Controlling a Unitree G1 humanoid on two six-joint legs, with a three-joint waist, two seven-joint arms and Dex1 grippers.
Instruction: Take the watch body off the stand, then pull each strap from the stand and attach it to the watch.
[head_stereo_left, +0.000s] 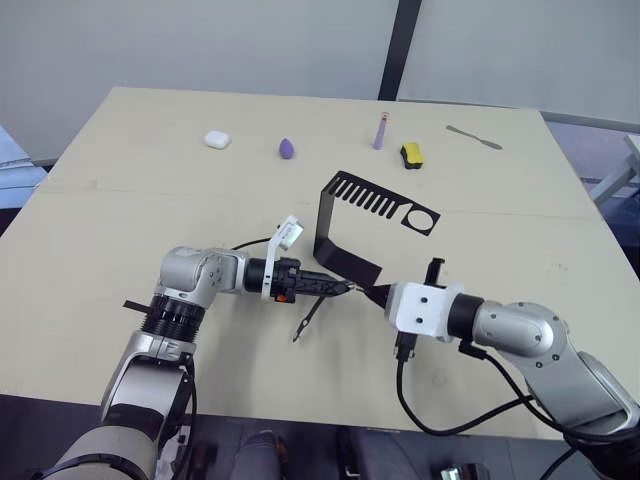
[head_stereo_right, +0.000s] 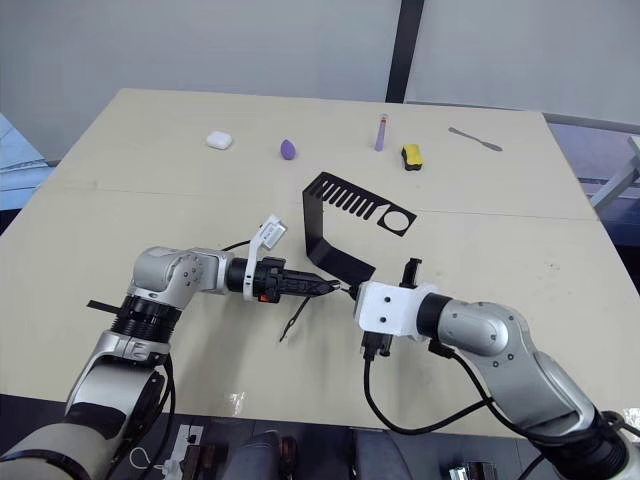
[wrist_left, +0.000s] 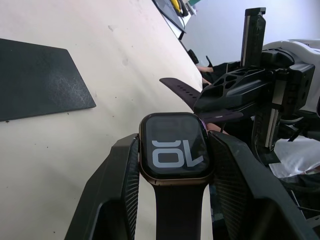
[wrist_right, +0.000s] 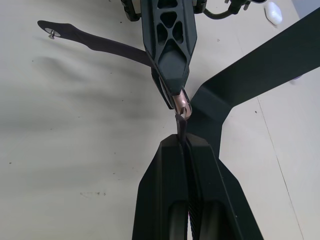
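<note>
1. Bronze-rimmed watch body (wrist_left: 173, 145) clamped between the fingers of the left gripper (head_stereo_left: 335, 287), centre of the frame, off the black stand (head_stereo_left: 345, 225) just behind.
2. One strap (head_stereo_left: 308, 318) already fitted, dangling below the watch.
3. Second strap (wrist_left: 200, 97) pinched in the closed right gripper (head_stereo_left: 378, 294), end touching the watch edge.
4. Still left, seemingly: seating that second strap.

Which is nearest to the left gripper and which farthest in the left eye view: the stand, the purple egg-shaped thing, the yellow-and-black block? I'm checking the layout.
From the left gripper:
1. The stand, right beside it, its foot just behind the fingers.
2. The purple egg-shaped thing, farther back on the table.
3. The yellow-and-black block, back and to the right.
</note>
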